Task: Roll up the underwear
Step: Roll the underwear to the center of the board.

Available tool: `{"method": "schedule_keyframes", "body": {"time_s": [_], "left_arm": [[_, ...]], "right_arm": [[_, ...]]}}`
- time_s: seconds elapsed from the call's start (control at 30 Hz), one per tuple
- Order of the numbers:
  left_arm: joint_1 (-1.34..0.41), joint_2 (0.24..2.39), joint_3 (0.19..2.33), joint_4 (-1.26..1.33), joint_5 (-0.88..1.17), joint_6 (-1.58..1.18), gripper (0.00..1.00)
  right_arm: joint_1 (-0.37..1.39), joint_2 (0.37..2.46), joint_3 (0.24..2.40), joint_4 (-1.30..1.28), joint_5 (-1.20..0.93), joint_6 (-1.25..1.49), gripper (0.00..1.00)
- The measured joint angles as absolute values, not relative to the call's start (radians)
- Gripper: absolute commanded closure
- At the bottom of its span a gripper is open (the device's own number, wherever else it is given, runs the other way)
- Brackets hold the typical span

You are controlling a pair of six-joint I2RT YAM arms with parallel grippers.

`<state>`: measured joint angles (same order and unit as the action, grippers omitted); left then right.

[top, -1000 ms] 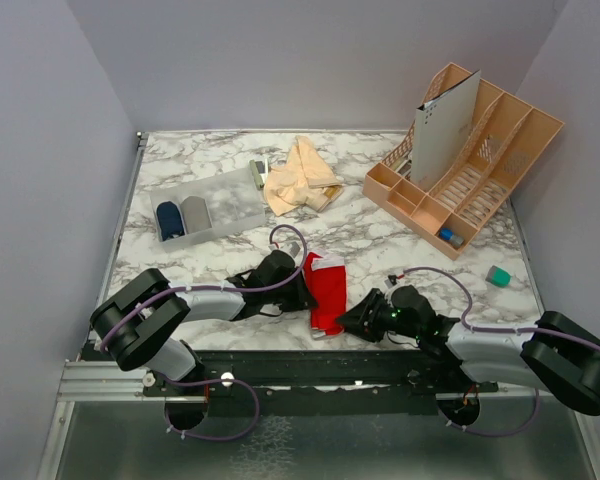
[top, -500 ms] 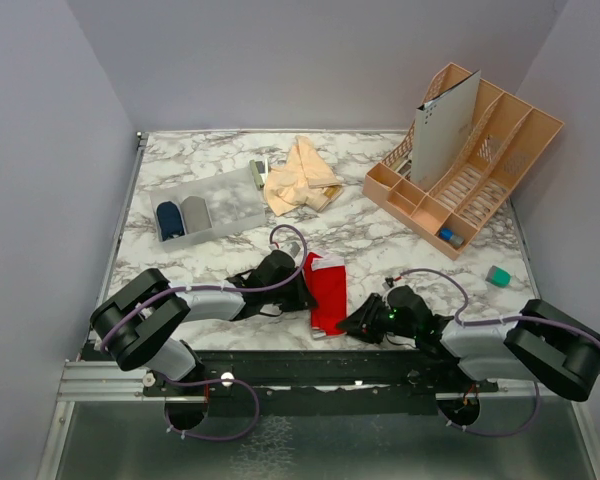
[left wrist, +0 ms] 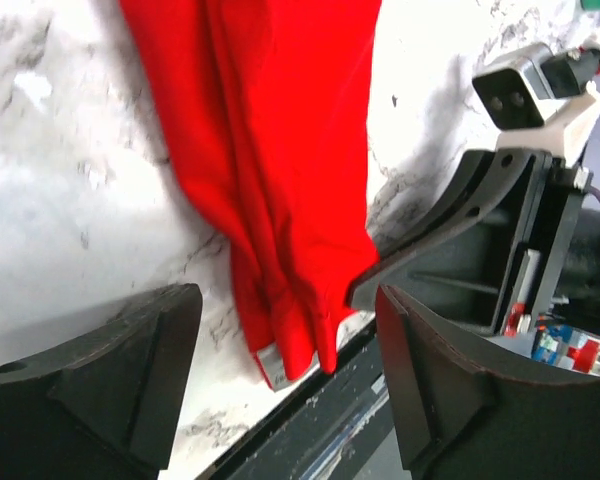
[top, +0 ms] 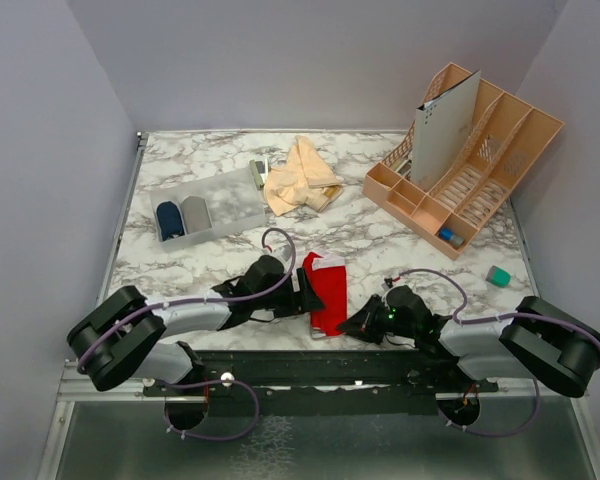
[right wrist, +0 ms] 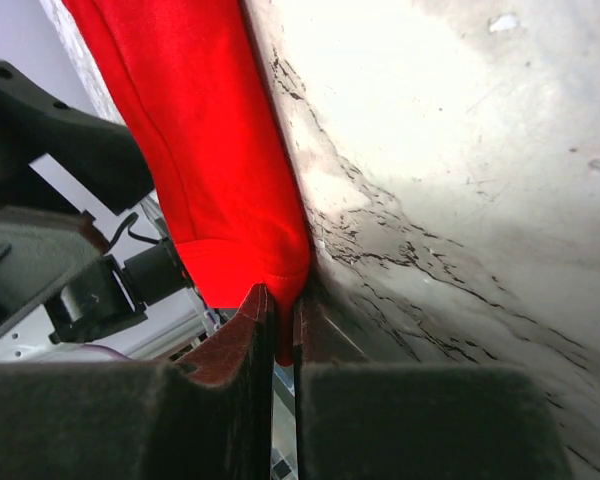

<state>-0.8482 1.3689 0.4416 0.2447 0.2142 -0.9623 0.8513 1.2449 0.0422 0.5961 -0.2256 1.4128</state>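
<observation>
**Top external view.** A white marble-patterned table (top: 380,235) is enclosed by plain lavender-grey walls (top: 40,150) on three sides, and a metal rail (top: 110,380) runs along its near edge. The red underwear (top: 327,295) is laid flat as a narrow strip near that edge, between the two arms. The left gripper (top: 302,292) is placed at the strip's left side and the right gripper (top: 352,322) at its near right corner. Peach underwear (top: 300,178) is heaped at the back, beside a clear tray (top: 230,195) in which two rolled bundles are held. A peach organiser (top: 465,160) is set at the far right, with a small teal object (top: 497,275) near it.

**Left wrist view.** The left gripper's jaws are spread wide, with the near end of the red underwear between them, untouched.

**Right wrist view.** The right gripper's jaws are pressed almost together; the corner of the red underwear appears to be pinched between them, on bare marble.
</observation>
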Motion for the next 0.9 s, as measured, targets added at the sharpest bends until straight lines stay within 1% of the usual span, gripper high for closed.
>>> {"method": "schedule_keyframes", "body": {"time_s": [0.13,0.27,0.4,0.47,0.73,0.9], "left_arm": [[-0.864,1.271,0.349,0.260,0.233,-1.014,0.21],[-0.914,1.238,0.302,0.293,0.240,-1.088,0.22],[-0.973,1.272,0.302,0.327,0.240,-1.152,0.29],[-0.994,1.308,0.312,0.347,0.240,-1.184,0.29],[-1.038,1.373,0.315,0.419,0.213,-1.281,0.30],[-1.044,1.357,0.303,0.416,0.192,-1.304,0.26]], "right_arm": [[0.851,1.243,0.042,0.593,-0.226,1.413,0.97],[0.851,1.243,0.045,0.588,-0.226,1.412,0.97],[0.851,1.243,0.048,0.583,-0.226,1.412,0.97],[0.851,1.243,0.049,0.582,-0.226,1.411,0.97],[0.851,1.237,0.058,0.569,-0.226,1.401,0.97],[0.851,1.199,0.065,0.523,-0.226,1.390,0.97]]}}
